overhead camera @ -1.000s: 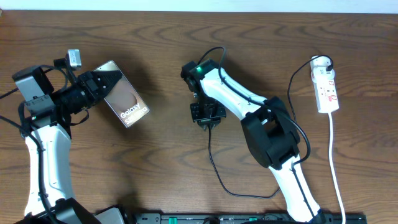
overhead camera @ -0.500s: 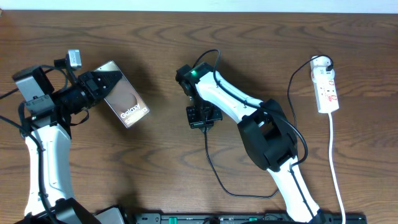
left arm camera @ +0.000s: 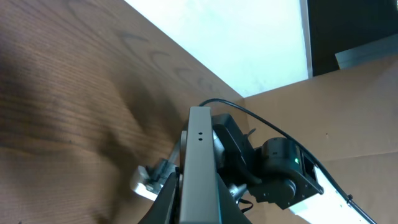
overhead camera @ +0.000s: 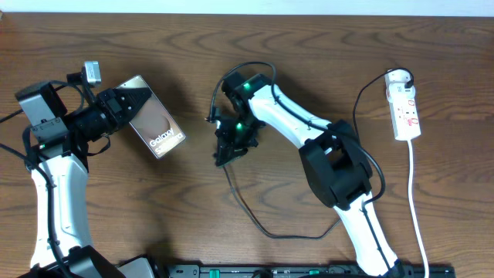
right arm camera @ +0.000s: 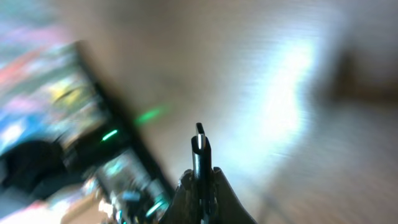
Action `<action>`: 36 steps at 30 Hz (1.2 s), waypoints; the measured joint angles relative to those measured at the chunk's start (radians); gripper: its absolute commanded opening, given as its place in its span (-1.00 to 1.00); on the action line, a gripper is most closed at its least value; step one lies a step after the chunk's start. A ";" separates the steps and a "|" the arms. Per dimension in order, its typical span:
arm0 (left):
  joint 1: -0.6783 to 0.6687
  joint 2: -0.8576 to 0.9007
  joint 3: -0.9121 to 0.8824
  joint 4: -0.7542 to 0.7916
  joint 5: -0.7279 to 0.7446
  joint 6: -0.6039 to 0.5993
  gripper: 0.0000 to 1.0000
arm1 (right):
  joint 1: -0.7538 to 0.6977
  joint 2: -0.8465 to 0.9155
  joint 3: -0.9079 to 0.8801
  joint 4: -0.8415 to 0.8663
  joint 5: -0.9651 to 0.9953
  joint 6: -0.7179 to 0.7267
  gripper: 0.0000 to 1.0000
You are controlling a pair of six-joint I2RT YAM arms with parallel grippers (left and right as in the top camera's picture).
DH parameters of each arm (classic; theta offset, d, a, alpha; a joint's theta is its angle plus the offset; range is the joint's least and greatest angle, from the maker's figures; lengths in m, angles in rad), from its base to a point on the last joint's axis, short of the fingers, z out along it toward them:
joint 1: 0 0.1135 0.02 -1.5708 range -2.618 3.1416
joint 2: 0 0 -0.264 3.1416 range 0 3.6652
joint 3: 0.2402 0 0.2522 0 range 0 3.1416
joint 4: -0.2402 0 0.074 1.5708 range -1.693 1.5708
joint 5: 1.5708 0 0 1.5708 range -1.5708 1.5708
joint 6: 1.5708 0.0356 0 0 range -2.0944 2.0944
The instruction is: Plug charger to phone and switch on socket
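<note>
Progress partial: left gripper (overhead camera: 133, 102) clamps phone (overhead camera: 158, 127) at far left; right gripper (overhead camera: 226, 150) pinches charger (right arm camera: 199, 146) plug (tip protruding), well apart from phone; plugging and socket (overhead camera: 405, 114) switch not yet done.

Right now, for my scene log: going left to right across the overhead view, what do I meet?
phone → right gripper, shut on the charger → socket

Brown wood-grain bench (overhead camera: 193, 38). White power strip (overhead camera: 406, 112) lies flat on it. White cord (overhead camera: 416, 208) trails from strip toward near edge. Black charger cable (overhead camera: 266, 231) loops on wood, well left of strip.
</note>
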 measured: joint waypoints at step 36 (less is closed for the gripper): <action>0.000 0.003 -0.003 0.298 0.161 -0.129 -0.85 | 0.020 0.000 0.000 0.107 -0.681 -0.727 -0.98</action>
